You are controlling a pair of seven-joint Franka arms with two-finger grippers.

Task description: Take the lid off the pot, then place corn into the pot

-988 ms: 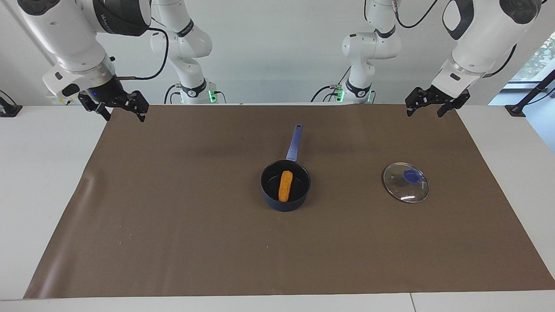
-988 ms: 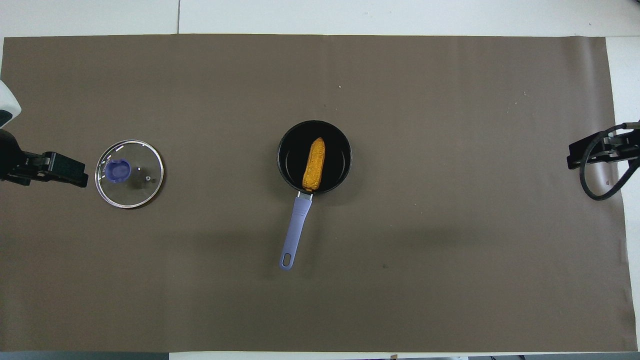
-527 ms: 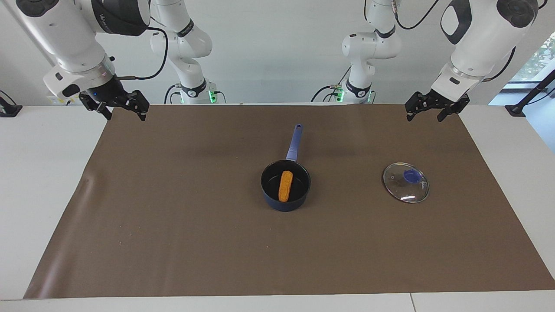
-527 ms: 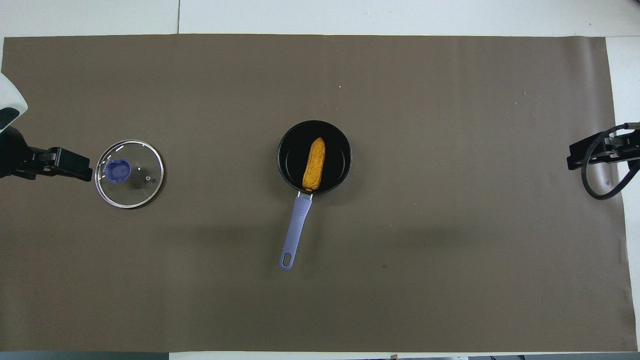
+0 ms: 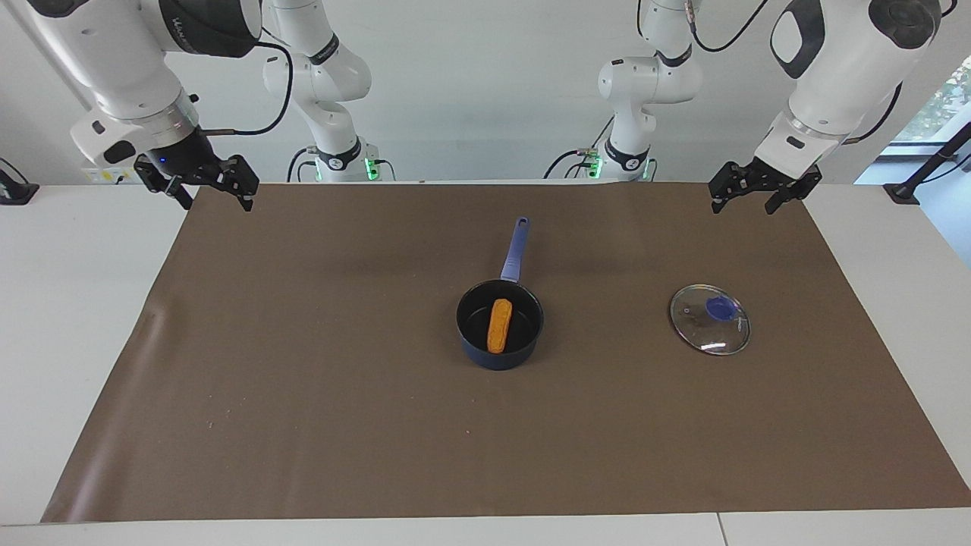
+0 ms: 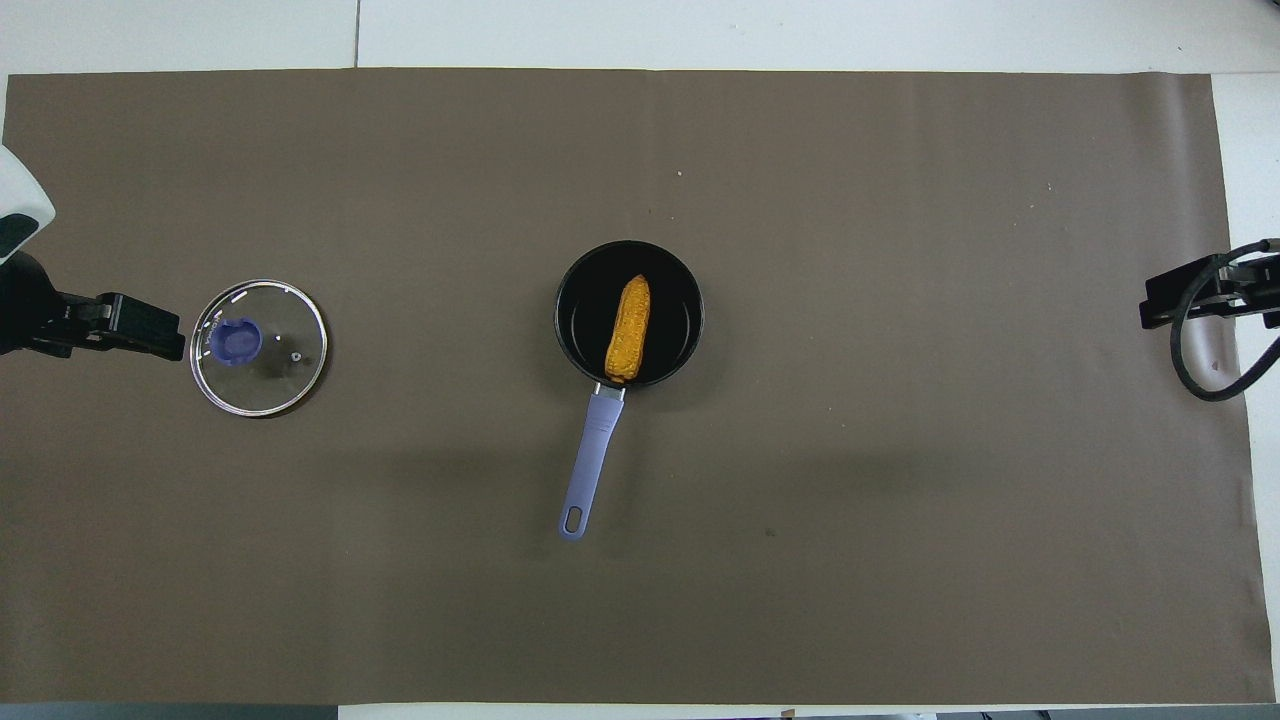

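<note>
While the corn cob (image 5: 499,325) lay in the saucepan (image 5: 500,343) mid-mat, both claws, left gripper (image 5: 753,194) and right gripper (image 5: 202,188), hung wide open and empty over the mat's left and right ends.

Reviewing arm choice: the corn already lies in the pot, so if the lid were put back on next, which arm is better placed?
Left, probably. The lid lies flat toward that arm's end of the table, and the open left gripper hangs much closer to it than the open right gripper. The pot with the corn sits mid-table.
</note>
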